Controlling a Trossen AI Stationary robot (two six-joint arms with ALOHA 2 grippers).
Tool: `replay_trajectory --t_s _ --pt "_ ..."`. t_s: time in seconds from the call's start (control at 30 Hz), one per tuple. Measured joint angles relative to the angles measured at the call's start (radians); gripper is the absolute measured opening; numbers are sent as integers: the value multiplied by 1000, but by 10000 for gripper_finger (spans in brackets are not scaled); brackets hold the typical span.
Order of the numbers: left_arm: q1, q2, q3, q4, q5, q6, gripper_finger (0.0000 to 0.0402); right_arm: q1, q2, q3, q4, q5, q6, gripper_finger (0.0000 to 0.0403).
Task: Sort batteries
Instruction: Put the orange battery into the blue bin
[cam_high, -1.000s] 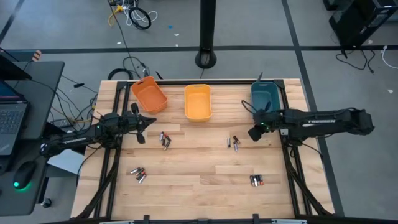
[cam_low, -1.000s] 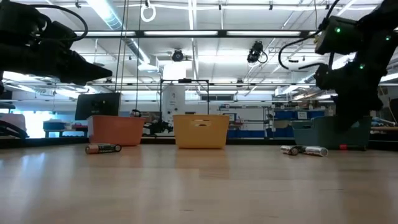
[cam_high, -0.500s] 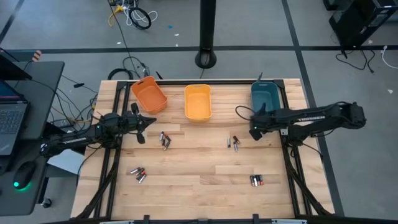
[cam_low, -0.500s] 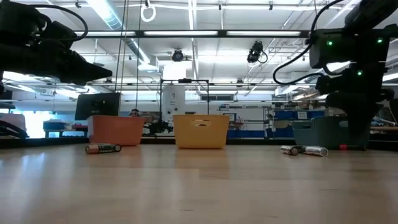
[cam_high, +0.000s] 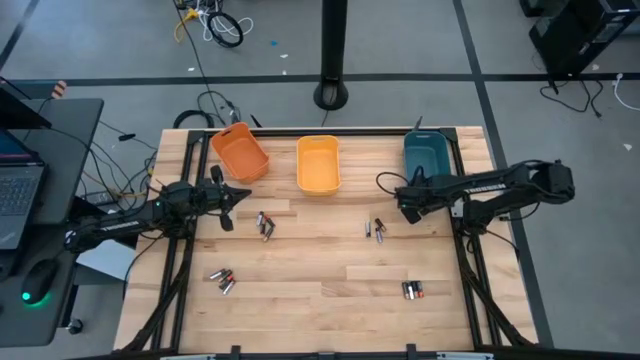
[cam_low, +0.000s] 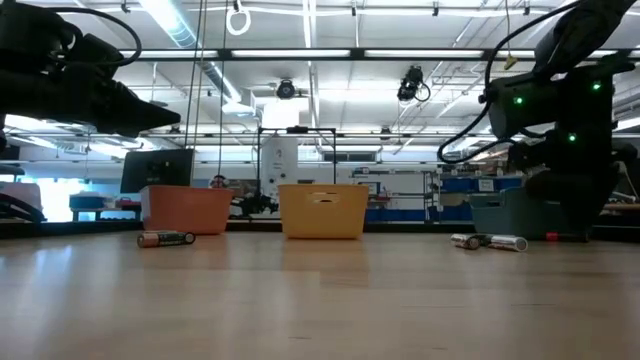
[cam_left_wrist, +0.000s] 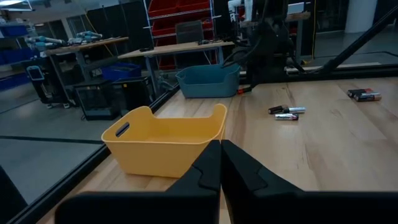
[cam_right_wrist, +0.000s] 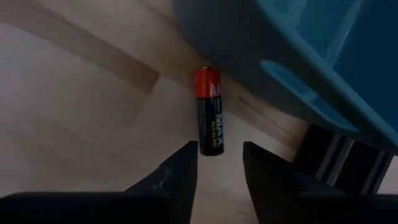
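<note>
Lying on the bare wood just beside the outer wall of the teal bin (cam_right_wrist: 323, 56), a single AA battery (cam_right_wrist: 209, 111) is the thing the right gripper (cam_right_wrist: 219, 163) faces. Doing this step well, I judge, means bringing the fingers down so one lands on each long side of the cell, then closing across its middle so it cannot roll or pivot against the bin wall.

The battery is a slim black cylinder with a red-orange band at one end and gold lettering along its length. In the right wrist view it sits just ahead of the gap between the two dark fingers, which stand apart and hold nothing.

Seen from above, the right gripper (cam_high: 408, 206) hovers at about two o'clock on the table (cam_high: 330, 290), just below the teal bin (cam_high: 428, 152). Other batteries lie in small clusters: a pair near centre (cam_high: 374, 229), a group toward nine o'clock (cam_high: 265, 224), one toward seven o'clock (cam_high: 222, 279) and one toward five o'clock (cam_high: 412, 290). The yellow bin (cam_high: 318, 163) sits at twelve o'clock, the orange bin (cam_high: 239, 153) at eleven.

The left gripper (cam_high: 225, 200) waits at ten o'clock, fingers pressed together and empty.
</note>
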Motion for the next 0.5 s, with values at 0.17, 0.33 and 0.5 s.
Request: replay_trajectory --t_s 0.17,0.33,0.5 --pt "0 0 0 0 0 0 15 -34 7 0 6 1 -5 163" --pt "0 0 0 0 0 0 15 -63 7 0 38 0 -39 167" --pt "0 0 0 0 0 0 15 -89 7 0 82 -24 -61 167"
